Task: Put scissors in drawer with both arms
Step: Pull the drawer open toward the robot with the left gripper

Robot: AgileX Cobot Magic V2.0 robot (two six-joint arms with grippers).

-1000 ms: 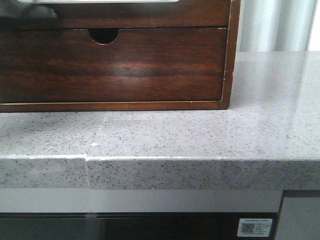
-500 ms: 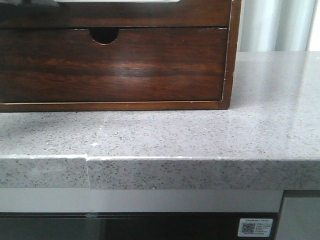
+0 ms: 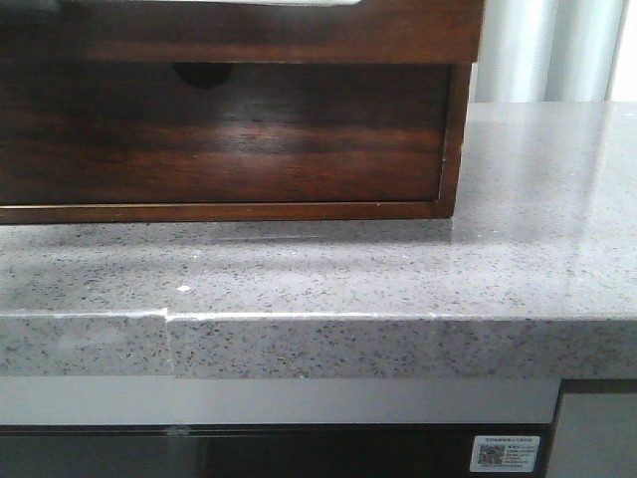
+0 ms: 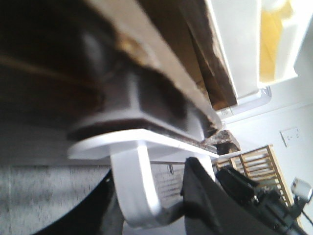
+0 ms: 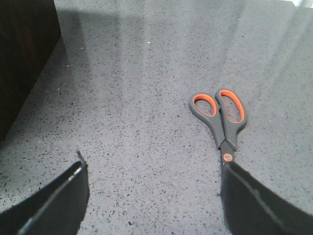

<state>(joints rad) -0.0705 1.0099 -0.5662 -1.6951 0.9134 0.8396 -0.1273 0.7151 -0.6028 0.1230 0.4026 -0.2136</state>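
The drawer (image 3: 239, 30) is the upper dark reddish-brown front. It stands out over the lower front, with a strip of white at its top edge. In the left wrist view it fills the upper left as blurred dark wood (image 4: 49, 73). My left gripper (image 4: 151, 200) is shut on the drawer's white looped handle (image 4: 137, 186), with a black finger on each side. The scissors (image 5: 220, 115), grey with orange-lined handles, lie closed and flat on the counter. My right gripper (image 5: 151, 196) is open just above the counter. Its one finger (image 5: 254, 200) covers the scissors' blades. Only a blurred bit of my left gripper shows in the front view.
The lower wood front with a small half-round notch (image 3: 202, 75) is shaded under the drawer. The wooden cabinet stands on a grey speckled stone counter (image 3: 398, 269), whose front edge runs across the front view. A cabinet corner (image 5: 24, 58) stands near my right gripper.
The drawer has slid out toward the camera. It now overhangs the lower front and casts a shadow on it and on the counter.
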